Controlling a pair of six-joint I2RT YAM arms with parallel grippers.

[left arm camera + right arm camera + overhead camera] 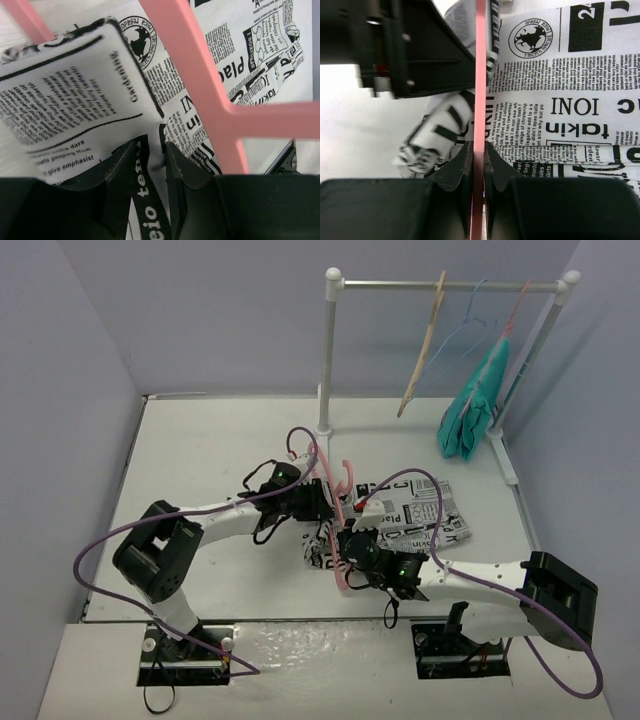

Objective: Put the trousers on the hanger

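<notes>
Hiding part of trousers (pixel 440 515), right arm (pixel 470 580), hanger (pixel 480 75) cropped inside right pincer (pixel 478 150)

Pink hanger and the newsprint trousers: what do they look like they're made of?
The pink hanger looks like moulded plastic: thick, even-coloured bars with a smooth, slightly matte surface. The trousers look like soft fabric, perhaps cotton: matte white cloth printed with black newspaper text, folding and rolling limply.
</notes>
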